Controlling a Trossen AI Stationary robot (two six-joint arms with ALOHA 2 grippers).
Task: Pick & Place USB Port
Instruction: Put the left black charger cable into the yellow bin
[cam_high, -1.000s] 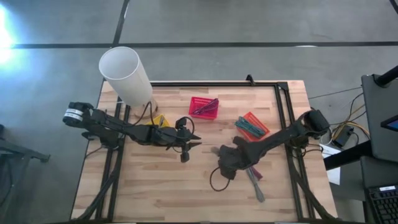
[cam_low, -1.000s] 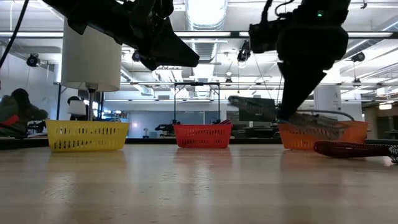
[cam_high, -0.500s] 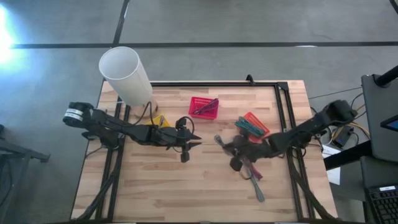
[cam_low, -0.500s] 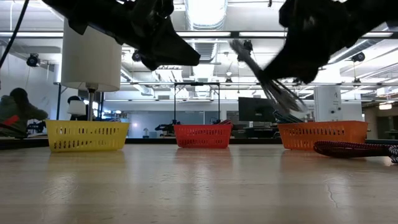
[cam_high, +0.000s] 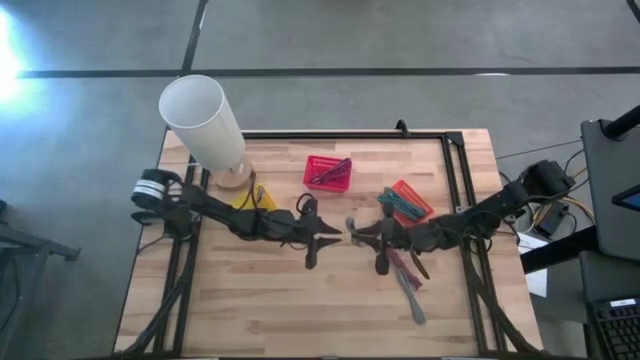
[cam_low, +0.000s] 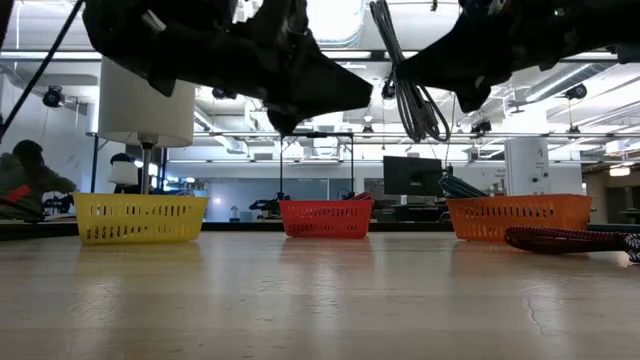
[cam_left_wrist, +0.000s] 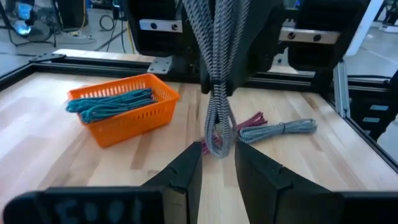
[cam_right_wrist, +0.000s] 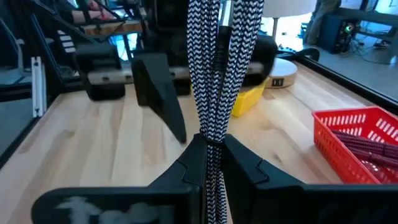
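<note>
Mid-surface: right pincer (cam_right_wrist: 211, 163) clamps cable (cam_right_wrist: 217, 74) bundle, limp, light; left pincer (cam_left_wrist: 217, 163) open, should grip bundle's middle.

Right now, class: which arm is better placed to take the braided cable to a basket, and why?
Probably the right. The right gripper is shut on the black-and-white braided cable, held above the table. The left gripper is open, facing it, holding nothing.

We see bright, even overhead light; ceiling lights (cam_low: 330, 20) glare in the low view, leaving both arms as dark silhouettes; the table (cam_high: 250, 300) carries faint shadows; wrist-view foregrounds blur.
</note>
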